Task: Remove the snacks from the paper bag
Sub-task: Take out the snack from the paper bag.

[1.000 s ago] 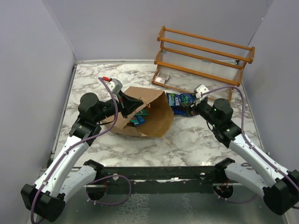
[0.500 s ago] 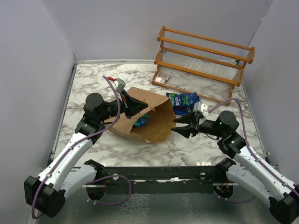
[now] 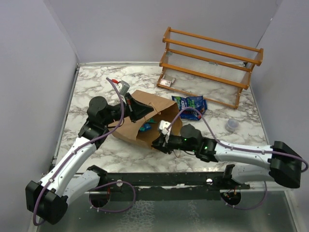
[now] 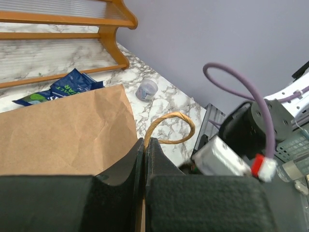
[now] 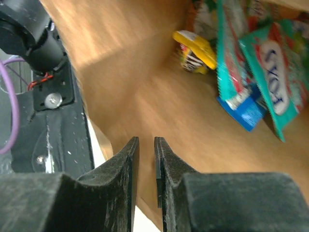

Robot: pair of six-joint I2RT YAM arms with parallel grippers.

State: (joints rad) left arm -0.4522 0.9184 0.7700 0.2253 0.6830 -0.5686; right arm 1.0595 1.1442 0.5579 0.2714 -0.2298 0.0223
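The paper bag (image 3: 164, 110) lies on its side mid-table (image 3: 91, 84), mouth toward the near edge; the left gripper (image 3: 137, 112) is clamped on its upper handle. The right gripper (image 5: 144, 145) sits at the mouth, jaws a narrow slit apart, seemingly empty. The snacks (image 5: 231, 63) lie deep inside, teal, blue and yellow; they look like light, crinkly, slippery foil, best pinched by a flat end seam; more blue packets (image 3: 189, 104) lie outside near the rack (image 3: 212, 53).

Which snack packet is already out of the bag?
The blue packet lying on the table by the rack. The teal packet and yellow packet sit inside the bag.
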